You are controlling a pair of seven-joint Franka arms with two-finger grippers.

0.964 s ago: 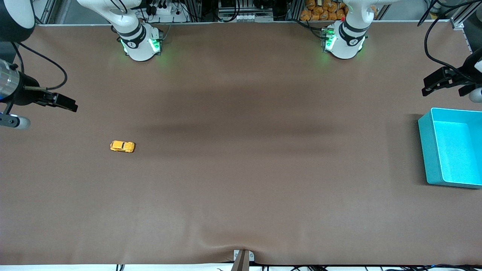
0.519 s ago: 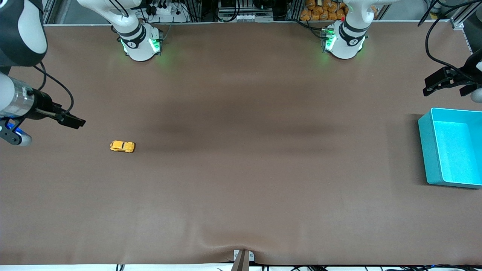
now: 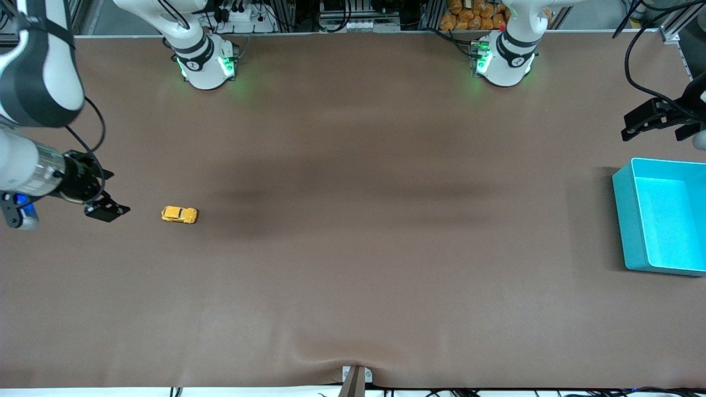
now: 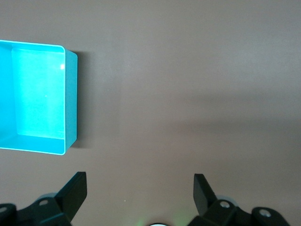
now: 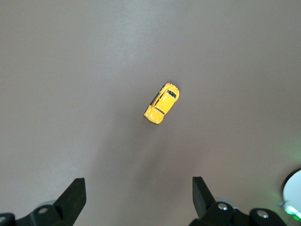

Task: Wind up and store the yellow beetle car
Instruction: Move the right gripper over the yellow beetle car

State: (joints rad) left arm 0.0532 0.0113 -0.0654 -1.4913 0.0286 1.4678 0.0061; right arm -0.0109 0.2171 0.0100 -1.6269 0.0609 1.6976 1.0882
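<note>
The yellow beetle car (image 3: 179, 214) stands on its wheels on the brown table toward the right arm's end. It also shows in the right wrist view (image 5: 162, 103), ahead of the fingers. My right gripper (image 3: 113, 194) is open and empty, up in the air beside the car, over the table near the right arm's end. In its own view the right gripper (image 5: 138, 183) has bare table between the jaws. My left gripper (image 3: 626, 127) is open and empty, up over the table beside the teal bin (image 3: 623, 220). The left gripper (image 4: 139, 179) sees the bin (image 4: 70, 103) empty.
The teal bin stands at the left arm's end of the table, partly cut off by the front view's edge. A small bracket (image 3: 356, 377) sits at the table's edge nearest the front camera. Cables hang by both grippers.
My right gripper has swung down and toward the yellow car, and its fingers have turned. The car has not moved. The left arm has stayed almost still.
</note>
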